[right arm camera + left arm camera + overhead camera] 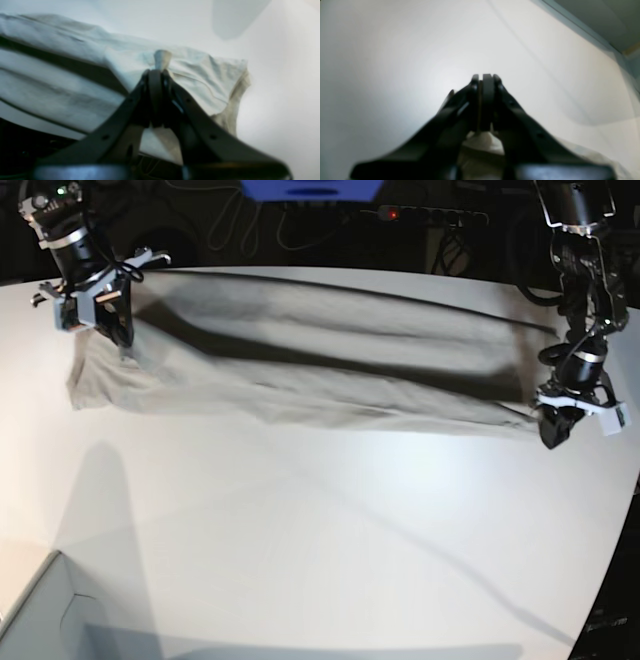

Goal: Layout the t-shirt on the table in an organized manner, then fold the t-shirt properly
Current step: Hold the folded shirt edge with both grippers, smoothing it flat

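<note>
The light grey-beige t-shirt [300, 375] lies stretched in a long band across the far part of the white table [300, 530], pulled between both grippers. At the band's left end in the base view, my right gripper [125, 340] is shut on it. The right wrist view shows a nub of t-shirt [162, 58] poking out past the closed right gripper [156, 73]. My left gripper [550, 435] is shut on the band's right end. In the left wrist view, t-shirt cloth [480, 147] bunches behind the closed left gripper [485, 77], over bare table [395, 50].
A pale box corner [40, 620] sits at the near left. Beyond the table's far edge are a power strip [430, 215], cables and a blue object [310, 188]. The table's curved edge [610, 560] runs down the right side.
</note>
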